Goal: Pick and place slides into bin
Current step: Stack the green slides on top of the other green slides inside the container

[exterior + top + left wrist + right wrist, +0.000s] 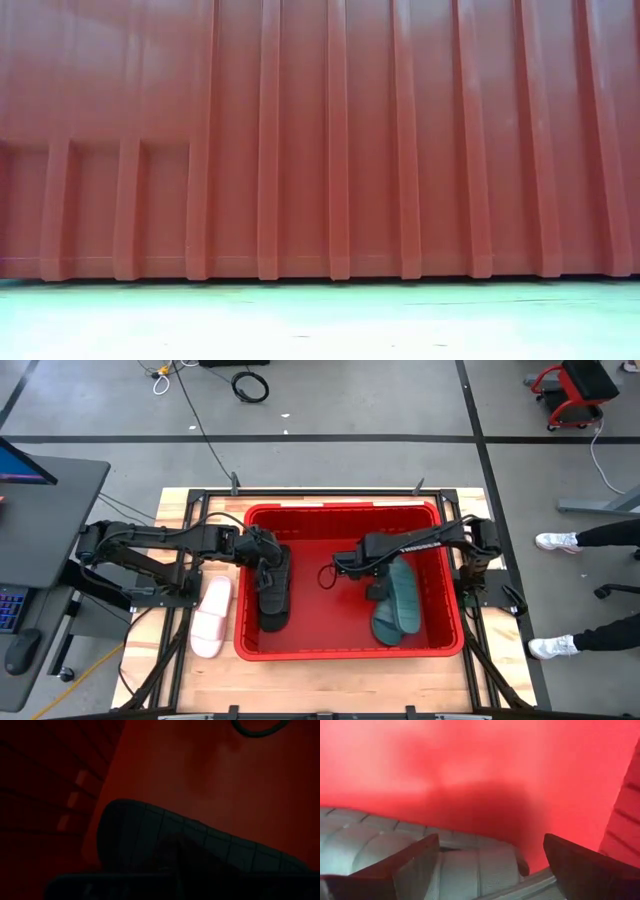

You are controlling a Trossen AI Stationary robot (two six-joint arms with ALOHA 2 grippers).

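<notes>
Slides: four are visible from above. A black slide (274,592) lies inside the bin (345,512) against its left wall, long axis running front to back of the table; two overlapping teal slides lie in the bin's right half, also roughly front to back, slightly slanted; a white slide (211,618) rests on the table just outside the bin's left wall, parallel to it. Left gripper (266,560) is inside the bin directly over the far end of the black slide, jaws closed; its wrist view shows the slide's ribbed dark surface (165,845) right below the camera, but whether the fingers pinch the slide or are merely shut against it cannot be told. Right gripper (372,578) is inside the bin at the teal slides' far end, fingers (415,865) spread wide with the grey-green sole (380,845) beneath and between them, nothing clamped. Low view shows only the bin's ribbed red wall (330,140). Judgement: the only slide outside the bin is the white one, which lies to the left of the bin and near the left arm's base, well apart from the right arm. The left arm is therefore the one to fetch it, approaching across its short width since its length runs alongside the bin wall.
</notes>
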